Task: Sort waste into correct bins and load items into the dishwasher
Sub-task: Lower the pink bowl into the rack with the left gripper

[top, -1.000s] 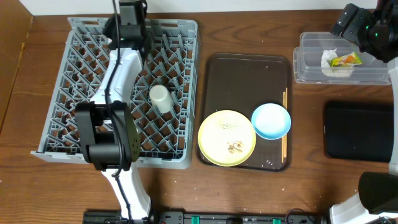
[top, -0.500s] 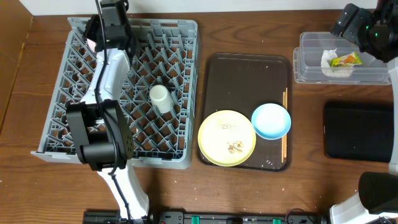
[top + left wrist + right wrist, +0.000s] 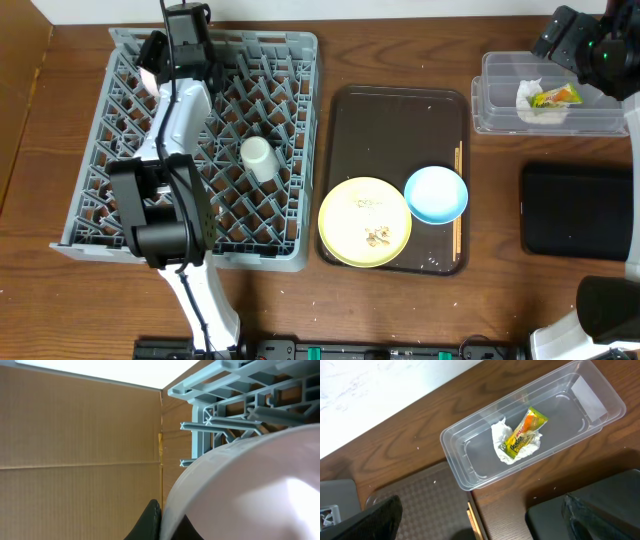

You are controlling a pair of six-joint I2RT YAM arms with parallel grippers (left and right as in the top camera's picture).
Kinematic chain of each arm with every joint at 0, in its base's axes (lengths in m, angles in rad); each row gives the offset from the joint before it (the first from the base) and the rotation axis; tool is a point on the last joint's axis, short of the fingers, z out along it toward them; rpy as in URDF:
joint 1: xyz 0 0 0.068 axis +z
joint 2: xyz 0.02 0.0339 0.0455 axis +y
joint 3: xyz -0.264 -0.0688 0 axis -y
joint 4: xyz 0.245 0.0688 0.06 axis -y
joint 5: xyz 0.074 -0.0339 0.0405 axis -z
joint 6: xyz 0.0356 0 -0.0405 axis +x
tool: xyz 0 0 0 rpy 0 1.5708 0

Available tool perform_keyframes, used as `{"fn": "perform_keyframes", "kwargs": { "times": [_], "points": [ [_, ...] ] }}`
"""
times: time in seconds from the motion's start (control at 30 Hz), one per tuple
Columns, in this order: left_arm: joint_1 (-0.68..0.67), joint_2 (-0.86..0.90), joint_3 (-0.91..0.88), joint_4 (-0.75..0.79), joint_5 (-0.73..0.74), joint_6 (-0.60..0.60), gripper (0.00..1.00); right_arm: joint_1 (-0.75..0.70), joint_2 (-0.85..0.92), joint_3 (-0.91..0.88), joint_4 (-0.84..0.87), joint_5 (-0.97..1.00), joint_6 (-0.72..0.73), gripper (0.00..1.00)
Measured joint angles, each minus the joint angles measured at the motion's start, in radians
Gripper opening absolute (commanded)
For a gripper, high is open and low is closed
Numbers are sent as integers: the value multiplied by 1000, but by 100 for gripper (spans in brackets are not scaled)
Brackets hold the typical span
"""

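Leftward across the dish rack (image 3: 285, 100) went the left gripper (image 3: 170, 58), jaws clamped on the pink bowl (image 3: 250, 490). Below the wide-open right gripper (image 3: 565, 35), the tub (image 3: 457, 467) holds 2 waste pieces (image 3: 517, 440). With the cup (image 3: 257, 158) racked, plate (image 3: 345, 215), blue bowl (image 3: 436, 194), chopsticks (image 3: 458, 215) remain.

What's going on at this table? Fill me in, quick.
The left tool is shut on the pale pink bowl, holding it at the far corner of the grey dish rack, where a white cup already lies. The right tool hangs open by the clear tub, which holds the tissue and wrapper. The yellow plate with crumbs, the light blue bowl and the chopsticks wait on the brown tray.
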Motion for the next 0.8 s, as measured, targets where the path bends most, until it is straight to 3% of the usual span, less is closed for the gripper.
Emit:
{"fn": "perform_keyframes", "kwargs": {
  "times": [0.1, 0.17, 0.27, 0.33, 0.53, 0.7, 0.8],
  "points": [
    [-21, 0, 0, -1, -13, 3, 9, 0, 0, 0, 0, 0, 0, 99],
    [-37, 0, 1, -4, -18, 3, 15, 0, 0, 0, 0, 0, 0, 99],
    [-65, 6, 0, -27, 0, 0, 33, 0, 0, 0, 0, 0, 0, 99],
    [-81, 12, 0, -34, 7, -4, 36, 0, 0, 0, 0, 0, 0, 99],
    [-89, 12, 0, -45, 9, -5, 36, 0, 0, 0, 0, 0, 0, 99],
    [-88, 12, 0, -42, 6, -5, 26, 0, 0, 0, 0, 0, 0, 99],
    [-87, 11, 2, -42, 0, -5, 26, 0, 0, 0, 0, 0, 0, 99]
  ]
}}
